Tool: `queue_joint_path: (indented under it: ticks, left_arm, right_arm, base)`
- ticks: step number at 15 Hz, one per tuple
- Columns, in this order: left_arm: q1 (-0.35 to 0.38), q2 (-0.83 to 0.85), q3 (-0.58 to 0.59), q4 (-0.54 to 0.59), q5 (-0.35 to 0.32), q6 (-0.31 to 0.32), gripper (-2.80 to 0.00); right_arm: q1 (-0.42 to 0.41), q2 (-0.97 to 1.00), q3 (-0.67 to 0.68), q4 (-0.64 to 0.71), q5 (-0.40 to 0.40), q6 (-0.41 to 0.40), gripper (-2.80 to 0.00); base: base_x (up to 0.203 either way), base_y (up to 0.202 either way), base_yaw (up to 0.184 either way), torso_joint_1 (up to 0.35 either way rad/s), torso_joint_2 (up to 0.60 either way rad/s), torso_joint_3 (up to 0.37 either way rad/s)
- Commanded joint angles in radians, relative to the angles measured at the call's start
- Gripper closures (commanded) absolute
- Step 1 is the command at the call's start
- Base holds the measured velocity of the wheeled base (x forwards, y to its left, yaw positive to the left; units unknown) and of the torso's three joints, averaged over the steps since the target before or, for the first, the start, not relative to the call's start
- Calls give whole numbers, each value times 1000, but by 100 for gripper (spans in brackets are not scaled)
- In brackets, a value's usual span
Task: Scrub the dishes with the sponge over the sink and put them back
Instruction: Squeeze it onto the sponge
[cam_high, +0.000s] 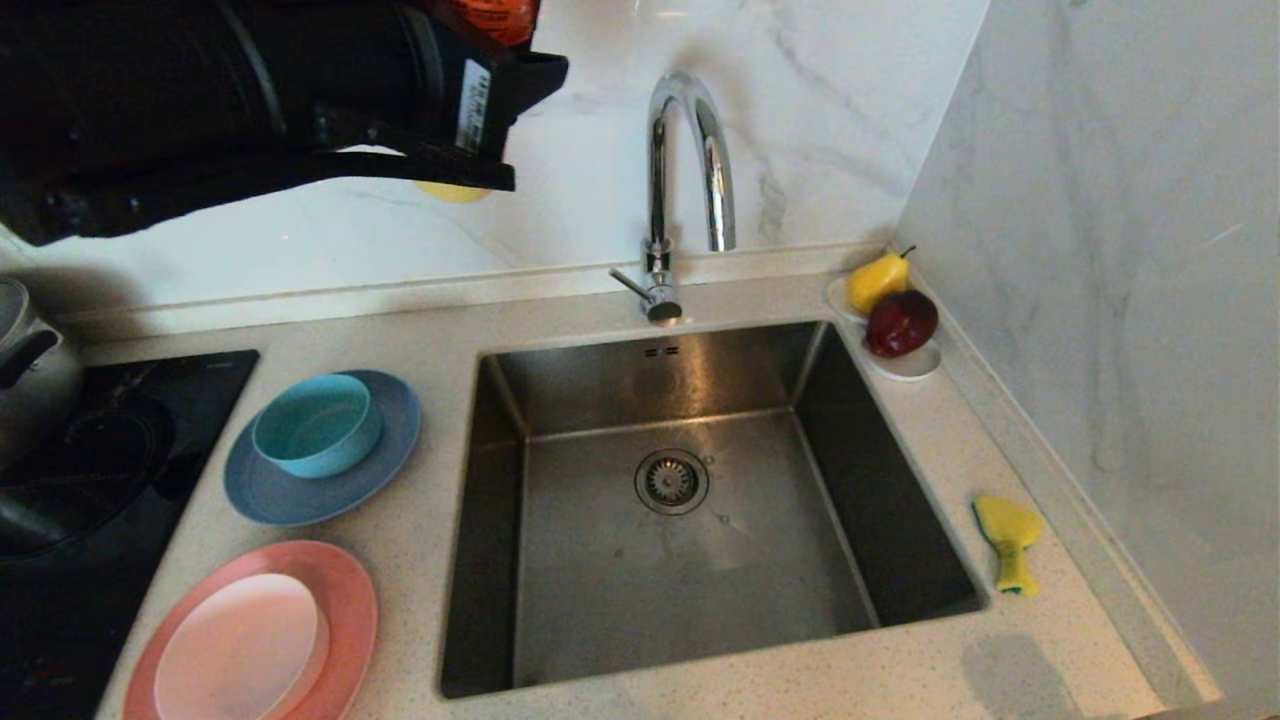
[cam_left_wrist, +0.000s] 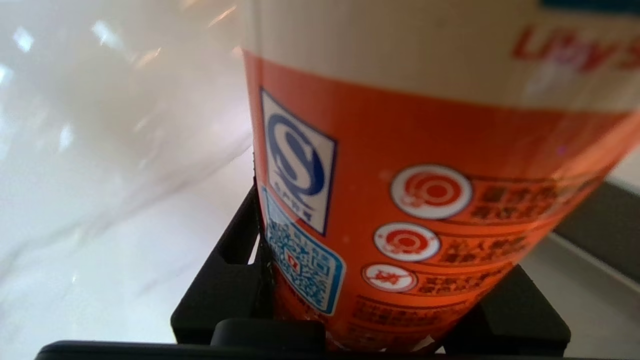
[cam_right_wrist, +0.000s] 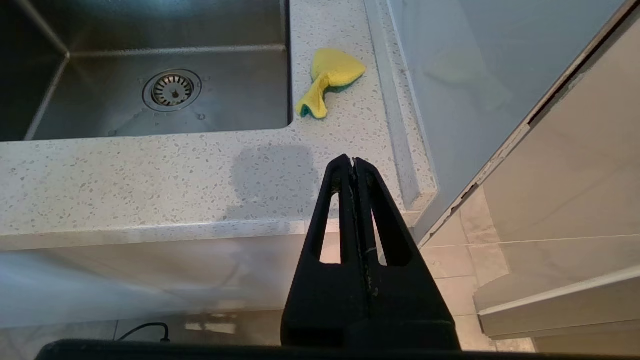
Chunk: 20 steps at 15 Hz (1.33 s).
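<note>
My left gripper (cam_high: 485, 110) is raised at the back left, in front of the marble wall, shut on an orange detergent bottle (cam_left_wrist: 425, 150) that fills the left wrist view. Its yellow base (cam_high: 452, 190) pokes out below the hand. The yellow sponge (cam_high: 1008, 540) lies on the counter right of the sink (cam_high: 620, 580). Left of the sink, a teal bowl (cam_high: 316, 424) sits on a blue-grey plate (cam_high: 290, 500), and a pale pink dish (cam_high: 240, 650) on a salmon-pink plate (cam_high: 350, 600). My right gripper (cam_right_wrist: 353, 161) is shut and empty, parked above the counter's front edge, near the sponge (cam_right_wrist: 330, 82).
A chrome faucet (cam_high: 690, 160) arches over the sink's back edge. A white saucer (cam_high: 910, 368) with a pear and an apple stands in the back right corner. A kettle (cam_high: 25, 370) sits on the black cooktop (cam_high: 130, 440) at far left. The drain strainer (cam_high: 671, 481) is mid-basin.
</note>
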Motion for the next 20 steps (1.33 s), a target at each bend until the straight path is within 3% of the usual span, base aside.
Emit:
queue_joint_path:
  ticks: [1,7,10,13,20]
  left_arm:
    - [-37,79,-60,1,3,20,0]
    - [-168,251,-269,-17,108,103,0]
    - [-227,331,-325,-141,178,159,0]
    - [-275,397,-396,-168,223,207,0]
    - [-420,518,-420,-196,337,245,0]
  right_arm:
    - [2,0,0,0,0,0,0]
    - [1,0,-1,0,0,0,0]
    - [1,0,-1,0,0,0,0]
    - [1,0,-1,0,0,0,0]
    - [1,0,-1,0,0,0,0]
  base:
    - [0,0,0,0,0,0]
    - [0,0,0,0,0,0]
    - [0,0,0,0,0,0]
    - [0,0,0,0,0,0]
    - [0,0,0,0,0,0]
